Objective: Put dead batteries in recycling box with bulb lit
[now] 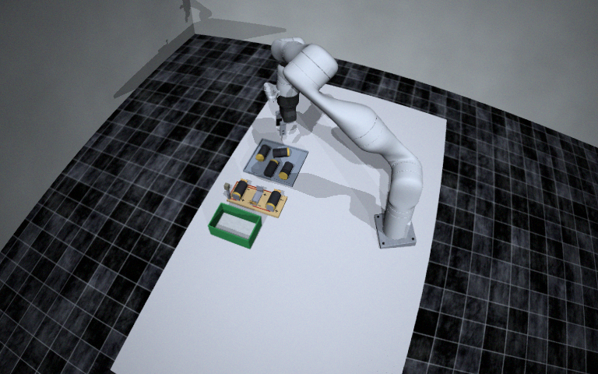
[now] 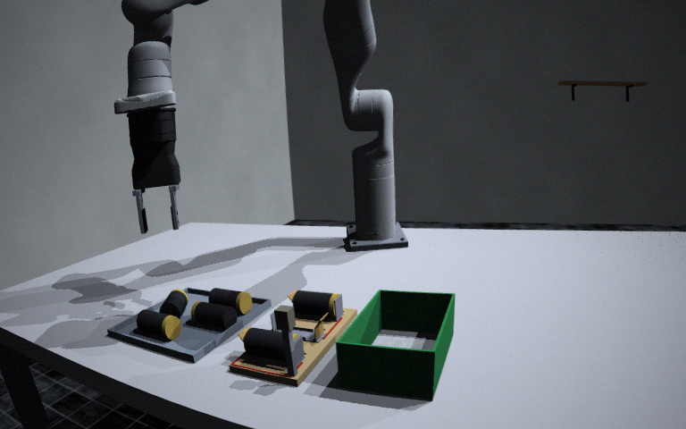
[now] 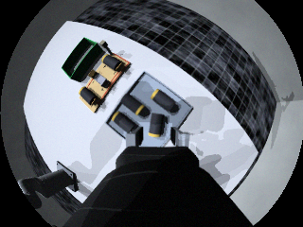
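Jaws: released and parted, pointing down above the desk (image 1: 308, 286) (image 2: 531, 328) (image 3: 52, 109); we see them raised beyond the tray's edge, on the side away from the holder board.
Arm (image 1: 361, 123) (image 2: 374, 202): we see it reach from its base plate (image 1: 410, 243) (image 2: 403, 243) up, over and down to the jaws.
Tray (image 1: 253, 165) (image 2: 184, 343) (image 3: 142, 90): flat on the desk, and we count four dark batteries with yellow ends lying on their sides in it.
Outer battery (image 1: 263, 152) (image 2: 158, 324) (image 3: 165, 100): near the tray corner at the desk's edge.
Slanted battery (image 1: 281, 152) (image 2: 174, 302) (image 3: 157, 125): turned across the direction of the others.
Middle battery (image 1: 271, 167) (image 2: 213, 315) (image 3: 135, 105): between the outer battery and the inner battery (image 1: 286, 170) (image 2: 230, 300) (image 3: 124, 121).
Holder board (image 1: 282, 207) (image 2: 323, 343) (image 3: 110, 78): between tray and box; we see a post-side battery (image 1: 239, 189) (image 2: 265, 343) (image 3: 112, 62) and a far-end battery (image 1: 273, 199) (image 2: 313, 304) (image 3: 87, 96) in its outer places.
Post (image 1: 226, 187) (image 2: 284, 318) (image 3: 103, 43): upright at one end of the board, small block on top.
Green box (image 1: 231, 238) (image 2: 387, 369) (image 3: 71, 63): upright on the desk beside the board, its pale bottom visible to us.
Dead cells: we cannot tell which.
Bulb: we cannot tell whether it is lit.
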`<state>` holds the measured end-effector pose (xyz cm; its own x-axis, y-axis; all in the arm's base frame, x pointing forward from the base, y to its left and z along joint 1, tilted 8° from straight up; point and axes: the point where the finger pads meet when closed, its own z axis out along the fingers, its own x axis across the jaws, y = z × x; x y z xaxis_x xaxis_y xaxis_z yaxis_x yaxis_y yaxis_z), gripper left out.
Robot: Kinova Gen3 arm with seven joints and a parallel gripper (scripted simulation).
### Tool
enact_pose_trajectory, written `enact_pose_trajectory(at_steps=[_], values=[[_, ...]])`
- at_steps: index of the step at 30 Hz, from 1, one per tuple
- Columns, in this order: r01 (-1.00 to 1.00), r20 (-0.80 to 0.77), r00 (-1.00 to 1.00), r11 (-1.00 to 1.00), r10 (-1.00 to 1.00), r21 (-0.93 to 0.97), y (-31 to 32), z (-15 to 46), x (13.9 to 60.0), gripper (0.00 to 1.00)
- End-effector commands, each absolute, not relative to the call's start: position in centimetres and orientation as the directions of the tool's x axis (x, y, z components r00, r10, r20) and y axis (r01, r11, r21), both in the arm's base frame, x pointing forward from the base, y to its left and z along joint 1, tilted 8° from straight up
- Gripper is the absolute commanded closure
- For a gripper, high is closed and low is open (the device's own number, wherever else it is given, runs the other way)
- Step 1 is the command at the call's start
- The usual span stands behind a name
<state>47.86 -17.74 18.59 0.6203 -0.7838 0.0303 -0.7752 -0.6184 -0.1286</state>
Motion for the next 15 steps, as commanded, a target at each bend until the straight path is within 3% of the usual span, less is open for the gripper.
enact_pose_trajectory(at_steps=[1, 15], values=[[-0.790, 0.027, 0.601, -0.599, -0.799, -0.129, -17.56, 18.61, 47.90, 0.10], [-0.849, 0.014, 0.515, -0.512, -0.857, -0.131, -17.56, 18.61, 47.90, 0.10]])
